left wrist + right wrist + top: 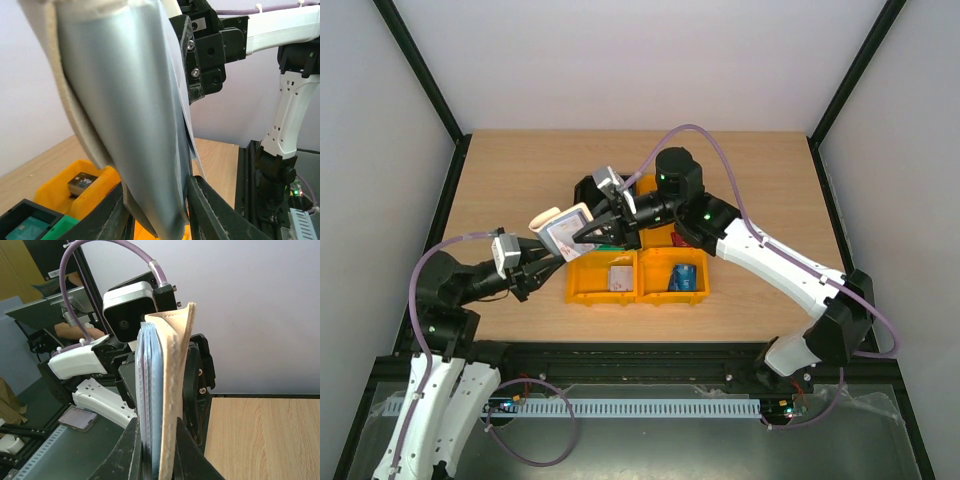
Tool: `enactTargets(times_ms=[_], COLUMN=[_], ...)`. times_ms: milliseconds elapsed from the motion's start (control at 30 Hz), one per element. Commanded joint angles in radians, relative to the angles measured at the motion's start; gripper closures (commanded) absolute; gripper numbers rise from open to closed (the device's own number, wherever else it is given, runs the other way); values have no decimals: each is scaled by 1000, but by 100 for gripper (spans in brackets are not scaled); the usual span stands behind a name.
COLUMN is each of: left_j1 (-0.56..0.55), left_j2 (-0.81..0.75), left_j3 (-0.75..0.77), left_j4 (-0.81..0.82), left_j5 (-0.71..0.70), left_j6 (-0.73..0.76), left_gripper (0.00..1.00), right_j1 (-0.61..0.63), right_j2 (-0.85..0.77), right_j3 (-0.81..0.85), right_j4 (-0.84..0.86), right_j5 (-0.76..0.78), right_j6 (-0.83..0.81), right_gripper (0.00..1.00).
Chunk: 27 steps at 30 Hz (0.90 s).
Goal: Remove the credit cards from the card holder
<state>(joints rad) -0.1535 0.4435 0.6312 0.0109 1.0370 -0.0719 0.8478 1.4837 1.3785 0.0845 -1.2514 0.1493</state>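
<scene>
The card holder (563,226), whitish with a tan edge, hangs in the air above the bins between both grippers. My left gripper (548,258) is closing on its lower end. In the left wrist view the holder (120,110) is a grey-blue sleeve that fills the frame, between the left gripper's fingers. My right gripper (588,235) grips it from the other side. In the right wrist view the right gripper (156,455) is shut on the holder's grey-blue sleeve, with the holder's tan flap (177,385) also inside the jaws.
Two orange bins (582,292) (705,290) sit below the holder, one with a white-pink card (620,277), the other with a blue card (685,278). A black bin (588,188) stands behind. The left wrist view shows a black card (82,182) in an orange bin.
</scene>
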Motion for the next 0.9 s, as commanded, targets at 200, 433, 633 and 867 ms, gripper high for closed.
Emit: enactTargets(times_ms=[200,433,633,867], left_j1=[-29,-28,13,80], left_j2=[5,-41,-75,-85], left_j3=[-75,-112,-143,-145], left_j4=[239,260,255,29], left_j5=[-8,-146,-350,-667], left_j6=[-214,-404,-575,-741], left_gripper=[95,98,98,98], right_j1=[47,-1,-39,45], right_j2=[64,54,2,-58], right_j3=[63,84,84,104], right_j4=[34,-50,-95,-171], right_j5=[21,178,436,1073], right_j6=[-23,-38,-37,-162], right_gripper=[98,76,45,47])
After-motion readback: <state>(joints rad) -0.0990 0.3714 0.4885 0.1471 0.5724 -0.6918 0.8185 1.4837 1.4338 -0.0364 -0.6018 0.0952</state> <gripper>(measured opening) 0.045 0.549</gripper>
